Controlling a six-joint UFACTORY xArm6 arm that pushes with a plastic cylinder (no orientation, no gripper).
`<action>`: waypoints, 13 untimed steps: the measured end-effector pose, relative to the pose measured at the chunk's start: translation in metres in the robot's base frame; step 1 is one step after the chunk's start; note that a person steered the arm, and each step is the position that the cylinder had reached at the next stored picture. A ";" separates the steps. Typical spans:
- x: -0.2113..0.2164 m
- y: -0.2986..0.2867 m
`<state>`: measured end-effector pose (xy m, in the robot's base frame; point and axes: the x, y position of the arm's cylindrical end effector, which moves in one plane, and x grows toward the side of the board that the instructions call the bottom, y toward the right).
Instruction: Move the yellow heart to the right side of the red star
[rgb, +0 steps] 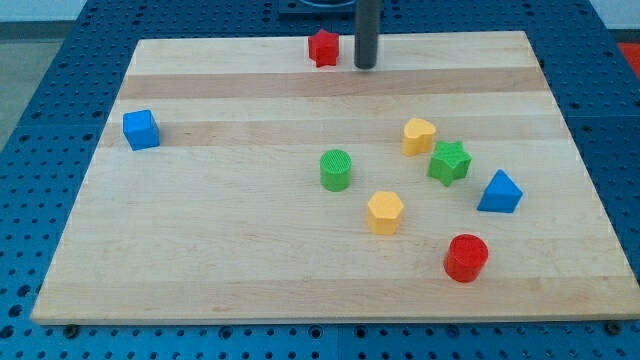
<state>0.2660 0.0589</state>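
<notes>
The yellow heart (419, 135) lies right of the board's middle, touching or nearly touching the green star (449, 162) to its lower right. The red star (322, 47) sits at the view's top edge of the board, near the centre. My tip (365, 66) rests on the board just right of the red star, a small gap apart. The tip is well above the yellow heart and a little to its left.
A blue cube (141, 129) is at the view's left. A green cylinder (336, 170) and a yellow hexagon (385, 212) lie near the middle. A blue triangle (500, 192) and a red cylinder (466, 257) lie at the lower right. The wooden board (200, 250) ends just above the red star.
</notes>
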 end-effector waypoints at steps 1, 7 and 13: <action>0.028 0.021; 0.185 0.073; 0.083 -0.053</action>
<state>0.3488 0.0058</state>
